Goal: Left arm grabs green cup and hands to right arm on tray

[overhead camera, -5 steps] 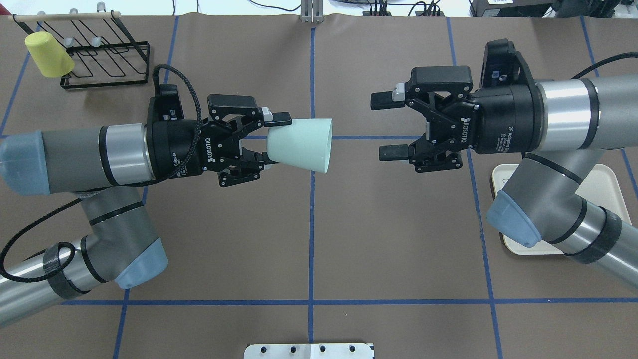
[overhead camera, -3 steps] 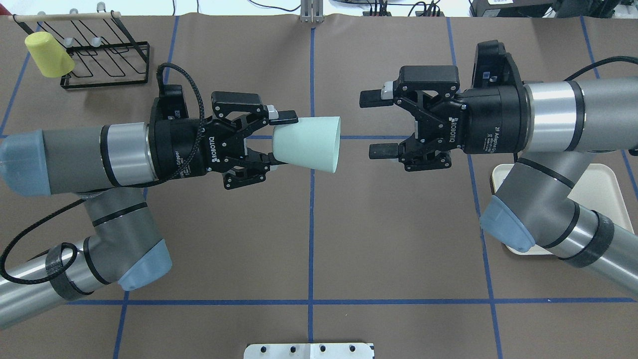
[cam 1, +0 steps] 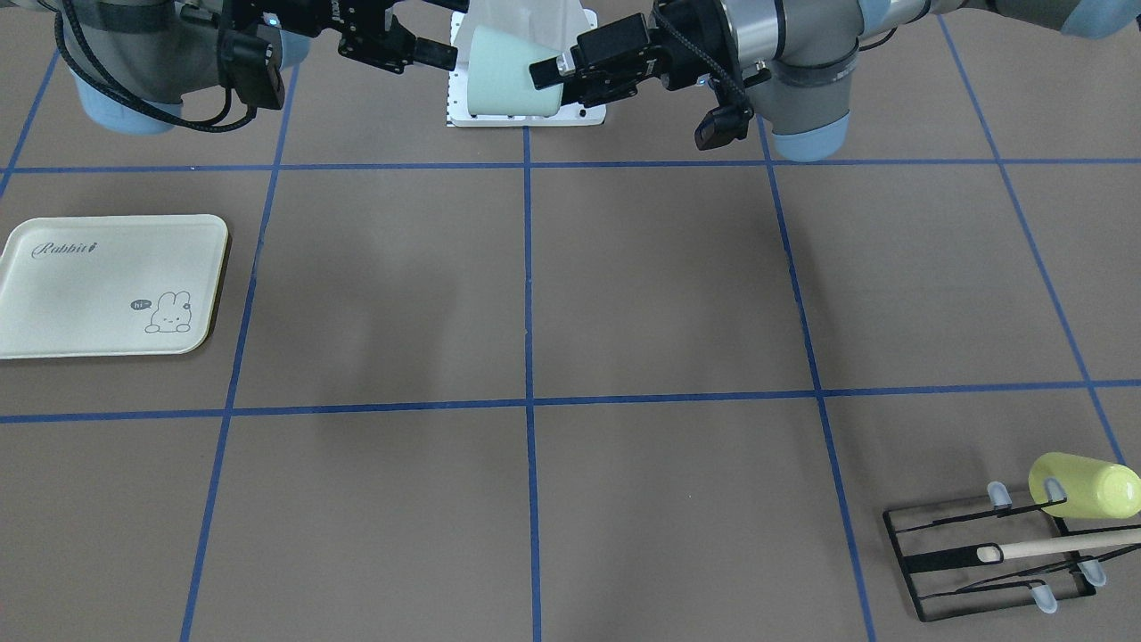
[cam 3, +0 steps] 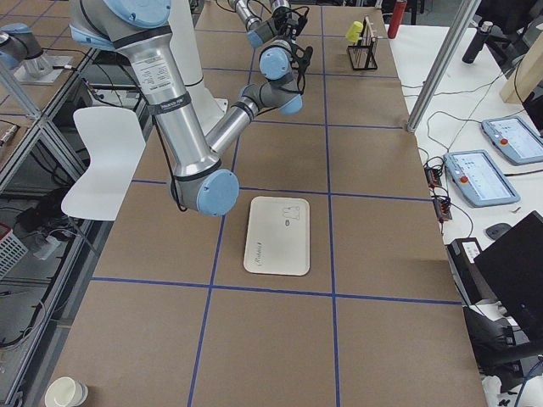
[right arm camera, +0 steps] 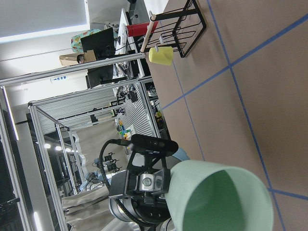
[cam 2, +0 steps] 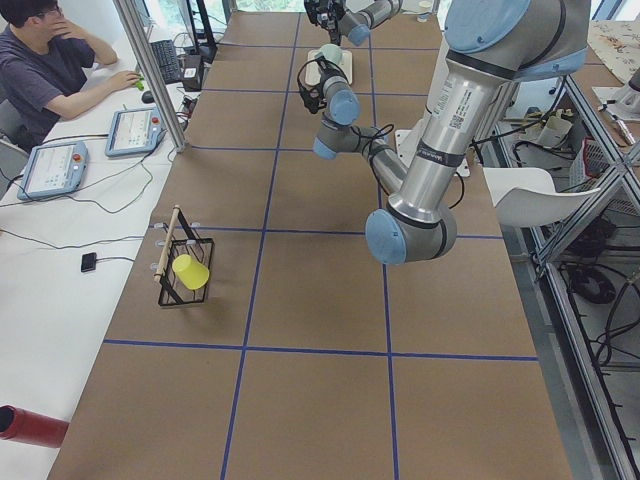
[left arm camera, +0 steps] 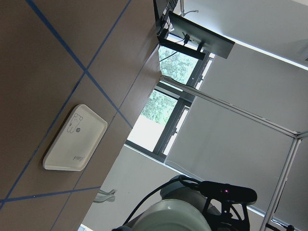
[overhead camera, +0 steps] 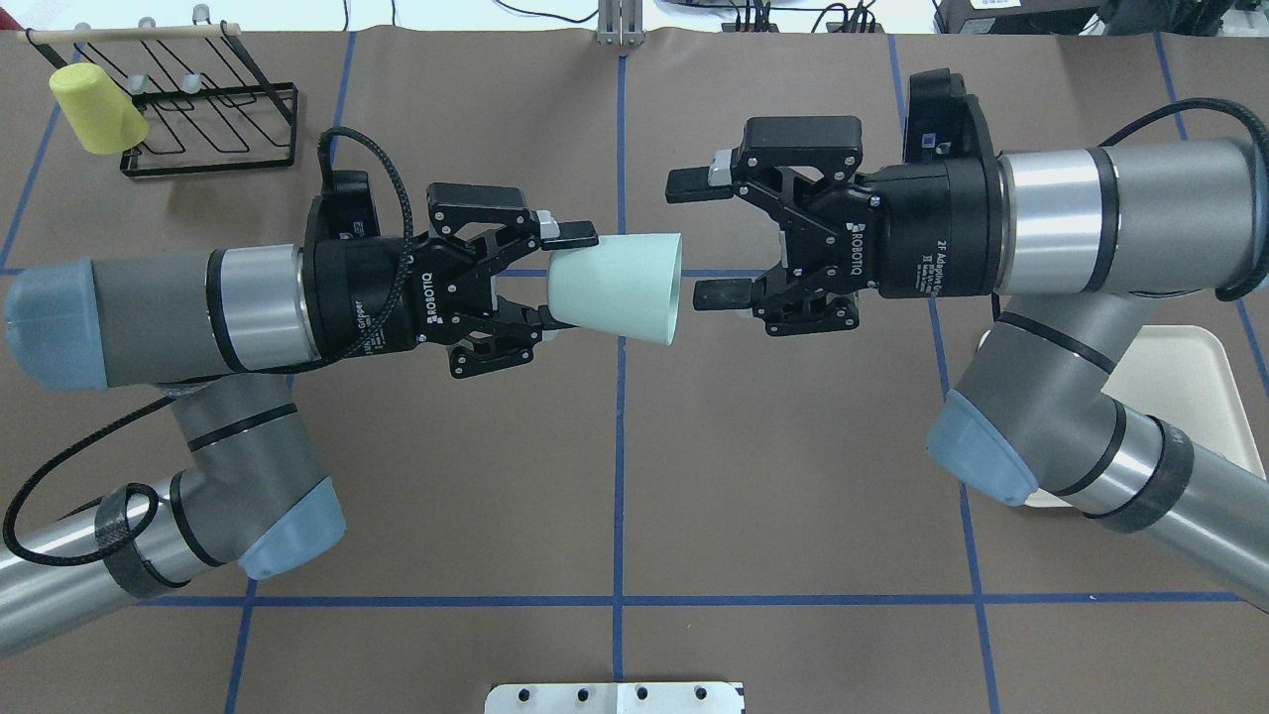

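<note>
The pale mint-green cup (overhead camera: pixel 620 288) lies sideways in the air above the table's middle, mouth toward the right arm. My left gripper (overhead camera: pixel 558 280) is shut on its narrow base. My right gripper (overhead camera: pixel 696 240) is open, its fingertips just beyond the cup's rim, one above and one level with it, not touching. The right wrist view looks into the cup's mouth (right arm camera: pixel 221 199). In the front view the cup (cam 1: pixel 504 71) hangs between both grippers. The cream Rabbit tray (overhead camera: pixel 1205 377) lies under the right arm, bare in the front view (cam 1: pixel 107 285).
A black wire rack (overhead camera: pixel 213 109) with a yellow-green cup (overhead camera: pixel 97 107) on it stands at the far left corner. A white mounting plate (overhead camera: pixel 615 697) sits at the near edge. An operator (cam 2: pixel 45 60) sits beside the table.
The right gripper has moved left toward the cup, closing most of the gap. The left gripper has carried the cup slightly right. Both grippers keep their states.
</note>
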`<state>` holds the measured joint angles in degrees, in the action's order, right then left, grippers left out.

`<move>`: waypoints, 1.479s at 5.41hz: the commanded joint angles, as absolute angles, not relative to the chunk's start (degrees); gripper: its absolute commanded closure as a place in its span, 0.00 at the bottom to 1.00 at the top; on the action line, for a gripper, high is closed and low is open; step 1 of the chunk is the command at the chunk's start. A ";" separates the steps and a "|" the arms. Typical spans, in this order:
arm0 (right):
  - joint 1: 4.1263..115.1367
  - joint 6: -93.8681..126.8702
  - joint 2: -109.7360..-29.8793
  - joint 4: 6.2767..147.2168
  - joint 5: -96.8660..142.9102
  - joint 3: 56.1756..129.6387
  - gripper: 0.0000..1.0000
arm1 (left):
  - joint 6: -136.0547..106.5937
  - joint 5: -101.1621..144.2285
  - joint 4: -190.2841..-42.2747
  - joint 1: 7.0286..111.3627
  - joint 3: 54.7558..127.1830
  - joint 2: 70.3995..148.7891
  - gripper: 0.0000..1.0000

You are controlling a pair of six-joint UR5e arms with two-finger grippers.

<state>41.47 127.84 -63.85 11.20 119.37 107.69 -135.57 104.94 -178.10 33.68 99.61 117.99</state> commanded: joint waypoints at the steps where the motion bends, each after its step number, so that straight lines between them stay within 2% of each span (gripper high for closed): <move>1: 39.64 126.13 -63.46 11.86 116.47 107.49 0.03 | -135.53 104.94 -178.15 33.66 99.58 117.95 1.00; 3: 39.55 124.72 -63.46 11.87 115.41 107.31 0.04 | -135.44 105.03 -178.24 33.66 99.58 117.95 1.00; 5: 39.55 124.72 -63.37 11.87 114.96 107.31 0.23 | -135.44 105.03 -178.24 33.66 99.67 117.95 1.00; 6: 39.46 123.15 -63.46 11.87 114.96 107.31 0.40 | -135.44 105.03 -178.33 33.66 99.75 117.95 1.00; 7: 39.20 122.96 -63.46 11.95 114.96 107.23 0.49 | -135.44 105.03 -178.33 33.58 99.76 117.95 1.00; 8: 39.03 122.52 -63.46 12.91 115.05 107.31 0.54 | -135.35 105.03 -178.33 33.57 99.76 117.95 1.00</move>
